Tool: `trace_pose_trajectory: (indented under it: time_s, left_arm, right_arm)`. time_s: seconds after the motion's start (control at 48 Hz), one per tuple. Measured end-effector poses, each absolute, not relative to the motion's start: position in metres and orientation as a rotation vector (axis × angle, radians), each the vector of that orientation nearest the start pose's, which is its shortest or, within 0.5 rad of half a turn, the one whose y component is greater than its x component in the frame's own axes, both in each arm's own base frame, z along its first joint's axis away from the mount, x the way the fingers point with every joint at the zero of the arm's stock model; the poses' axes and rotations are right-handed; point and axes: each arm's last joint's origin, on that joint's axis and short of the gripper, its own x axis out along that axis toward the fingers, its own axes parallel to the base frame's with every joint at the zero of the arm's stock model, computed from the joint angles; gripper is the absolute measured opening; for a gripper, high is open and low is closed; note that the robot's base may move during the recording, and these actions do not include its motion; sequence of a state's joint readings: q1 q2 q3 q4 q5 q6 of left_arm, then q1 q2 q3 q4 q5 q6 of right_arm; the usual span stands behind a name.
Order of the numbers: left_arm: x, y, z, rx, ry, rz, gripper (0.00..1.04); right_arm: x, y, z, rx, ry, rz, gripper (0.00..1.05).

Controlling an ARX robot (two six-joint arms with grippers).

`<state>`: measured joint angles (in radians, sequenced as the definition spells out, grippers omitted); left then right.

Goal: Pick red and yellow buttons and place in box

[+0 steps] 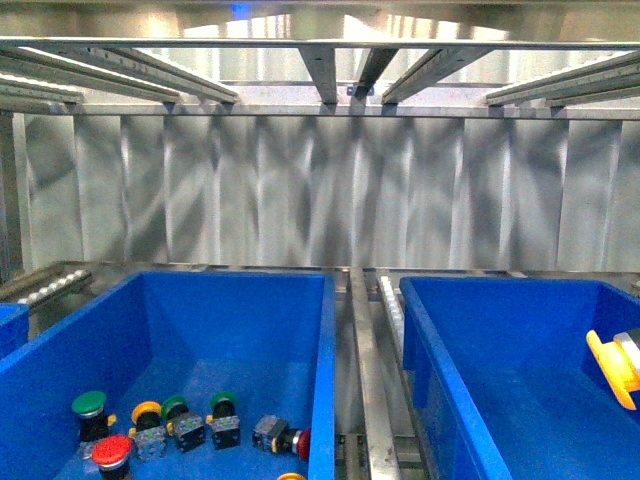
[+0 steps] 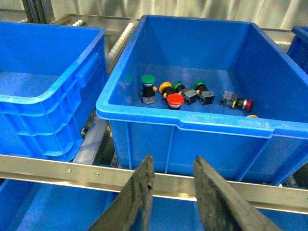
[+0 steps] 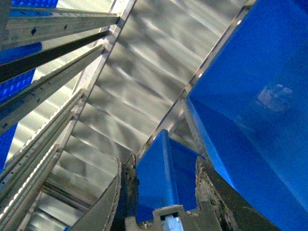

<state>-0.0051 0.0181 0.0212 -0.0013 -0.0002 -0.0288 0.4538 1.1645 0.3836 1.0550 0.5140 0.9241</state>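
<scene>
Steel rail (image 2: 57, 169) btwn left claw (image 2: 174, 161) & button bin (image 2: 192, 126); bin top open.

- The right gripper (image 3: 163, 162) enters at the lower edge of the view. Its two dark, worn fingers (image 3: 210, 192) stand apart.
- A grey-white part (image 3: 167, 220) spans the gap at the base of the jaws. It is cut off by the frame edge and cannot be identified.
- The corner of a blue bin (image 3: 161, 180) shows between the fingers, farther off.
- A large blue wall (image 3: 262, 106) fills one side.
- A corrugated metal panel (image 3: 144, 72) lies behind, and metal rails (image 3: 53, 48) run alongside it.
</scene>
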Motion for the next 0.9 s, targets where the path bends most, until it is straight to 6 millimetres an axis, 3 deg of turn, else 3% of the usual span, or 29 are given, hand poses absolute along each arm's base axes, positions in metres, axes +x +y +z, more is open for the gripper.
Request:
trace_pose_trajectory:
  time_s: [0.104, 0.479, 0.646, 0.896]
  left_arm:
    - [0.098, 0.000, 0.169, -0.019, -0.002, -0.005, 0.03]
    - [0.098, 0.000, 0.169, -0.014, -0.002, -0.005, 0.03]
    - [0.098, 0.000, 0.169, -0.012, -0.002, -0.005, 0.41]
    - [0.098, 0.000, 0.169, -0.011, -0.002, -0.005, 0.80]
  right_arm:
    - [0.203, 0.087, 0.241, 1.035, -0.257, 0.047, 0.28]
    - [0.196, 0.087, 0.245, 1.015, -0.264, 0.022, 0.28]
    - [0.186, 0.088, 0.243, 1.015, -0.260, 0.020, 0.28]
    - [0.181, 0.088, 0.240, 1.007, -0.247, 0.017, 0.28]
